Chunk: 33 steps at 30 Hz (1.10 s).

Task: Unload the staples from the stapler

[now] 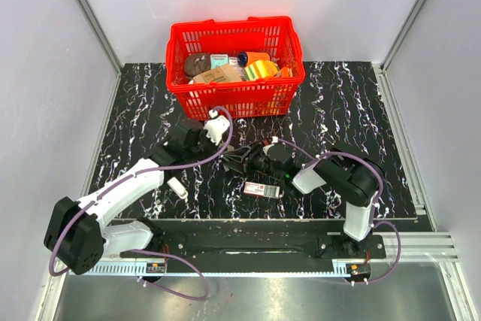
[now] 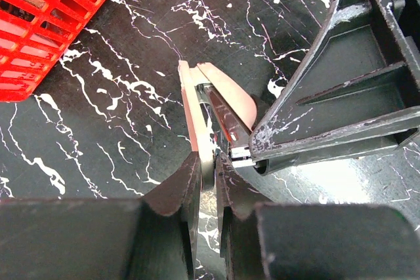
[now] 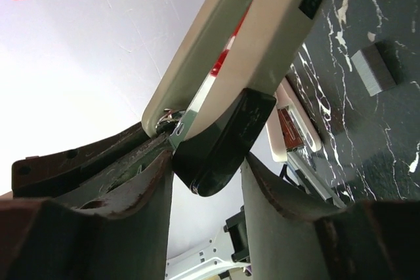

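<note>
Stapler splayed open mid-table. Left gripper jaws clamped on one leaf, right gripper jaws on the other. Grey block lying nearby: possibly its ejected load, unconfirmed.

I see a black tabletop w/ white marble veins, boxed by plain pale-grey walls on 3 sides. Alu posts at the back corners, metal rail on the near edge. Light's even, soft.
</note>
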Motion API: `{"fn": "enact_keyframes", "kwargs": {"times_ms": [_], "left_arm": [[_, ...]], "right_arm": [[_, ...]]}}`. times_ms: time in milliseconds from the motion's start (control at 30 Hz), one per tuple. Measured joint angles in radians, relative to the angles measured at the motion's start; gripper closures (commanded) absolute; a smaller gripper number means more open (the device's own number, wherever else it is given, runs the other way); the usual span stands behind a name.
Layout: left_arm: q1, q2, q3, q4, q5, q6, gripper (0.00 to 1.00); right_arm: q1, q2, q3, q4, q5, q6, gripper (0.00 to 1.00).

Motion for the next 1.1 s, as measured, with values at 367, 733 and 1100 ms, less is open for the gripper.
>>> {"fn": "enact_keyframes", "kwargs": {"times_ms": [367, 733, 1100], "left_arm": [[0.003, -0.037, -0.011, -0.006, 0.011, 0.006, 1.0], [0.051, -0.098, 0.042, -0.081, 0.067, 0.062, 1.0], [0.122, -0.209, 0.052, -0.151, 0.154, 0.179, 1.0]], "right_arm": [[0.001, -0.123, -0.001, -0.186, 0.02, -0.085, 0.96], [-0.018, -0.405, 0.051, -0.589, 0.055, -0.424, 1.0], [-0.021, -0.589, 0.121, -0.823, 0.038, -0.786, 1.0]]}}
